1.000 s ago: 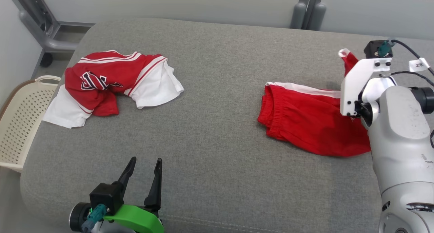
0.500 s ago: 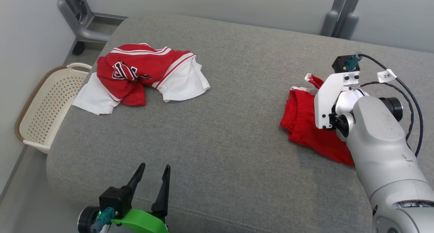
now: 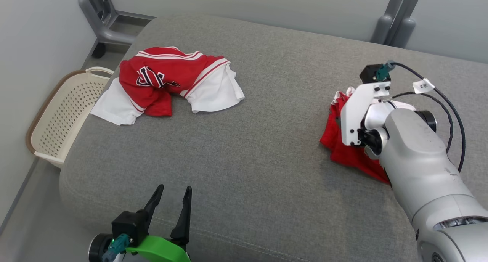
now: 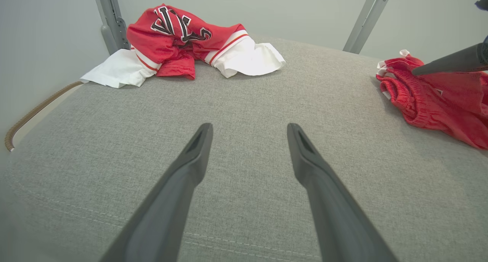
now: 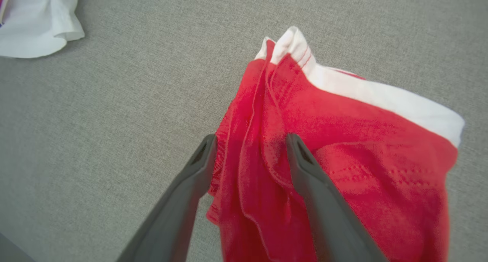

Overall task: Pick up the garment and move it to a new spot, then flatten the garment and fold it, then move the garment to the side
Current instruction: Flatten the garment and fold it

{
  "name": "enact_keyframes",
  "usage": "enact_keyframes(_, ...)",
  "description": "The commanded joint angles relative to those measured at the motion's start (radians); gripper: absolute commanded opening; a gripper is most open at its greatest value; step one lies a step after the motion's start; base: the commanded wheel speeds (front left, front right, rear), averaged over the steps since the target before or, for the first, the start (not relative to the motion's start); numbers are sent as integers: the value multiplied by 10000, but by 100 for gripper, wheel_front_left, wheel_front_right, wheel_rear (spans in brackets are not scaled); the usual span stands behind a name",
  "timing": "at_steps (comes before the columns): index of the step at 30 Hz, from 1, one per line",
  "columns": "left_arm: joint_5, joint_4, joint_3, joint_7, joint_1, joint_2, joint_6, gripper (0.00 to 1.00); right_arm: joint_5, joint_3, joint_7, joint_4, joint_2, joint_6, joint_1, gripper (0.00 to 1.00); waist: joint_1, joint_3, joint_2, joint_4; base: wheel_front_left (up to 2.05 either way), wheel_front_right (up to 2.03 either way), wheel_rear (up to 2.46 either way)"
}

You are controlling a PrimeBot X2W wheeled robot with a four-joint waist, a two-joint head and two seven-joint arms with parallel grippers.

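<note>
A crumpled red-and-white sports jersey (image 3: 164, 79) lies at the far left of the grey fabric mattress (image 3: 259, 140). Bunched red shorts with white trim (image 3: 332, 143) lie at its right, well apart. A cream perforated plastic basket (image 3: 53, 124) sits on the floor beside the left edge. The left pincer (image 3: 173, 188) hangs over the near edge. The right pincer (image 5: 249, 143) straddles the shorts.

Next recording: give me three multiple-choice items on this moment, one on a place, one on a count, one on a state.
1. Where is the basket? A on the floor left of the cushion; B on the cushion; C on a chair.
2. How many garments lie on the cushion? A one; B two; C three.
3. The left hand is: A shut on cloth; B open, empty; C shut, empty.
Key: A, it stands beside the cushion; B, jersey and shorts; B, fingers apart over bare cushion.
</note>
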Motion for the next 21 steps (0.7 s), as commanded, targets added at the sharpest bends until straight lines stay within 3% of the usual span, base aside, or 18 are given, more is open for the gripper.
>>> enact_keyframes(1,-40,7,6,-41,18,-3,59,100,193,146,-101,-29,-25,-15,-194,100,0,-18,0,-73,0,0,0)
enact_keyframes(8,-123,-34,174,-126,32,143,155,100,1722,1544,-666,-793,-34,-15,-493,100,0,-191,0,-627,0,0,0)
enact_keyframes(18,-168,-259,171,-6,196,283,314,100,866,568,-1679,-634,-1179,-15,23,100,0,-474,0,-1235,0,0,0)
enact_keyframes(19,-170,-267,161,1,194,291,321,100,773,435,-1775,-594,-1301,-15,141,96,0,-479,0,-1261,0,0,0)
enact_keyframes(20,-171,-276,153,4,198,294,321,100,722,283,-1842,-529,-1417,-15,271,85,0,-483,0,-1281,0,0,0)
enact_keyframes(21,-170,-290,153,1,208,302,334,100,678,118,-1894,-456,-1499,-15,415,62,0,-484,0,-1300,0,0,0)
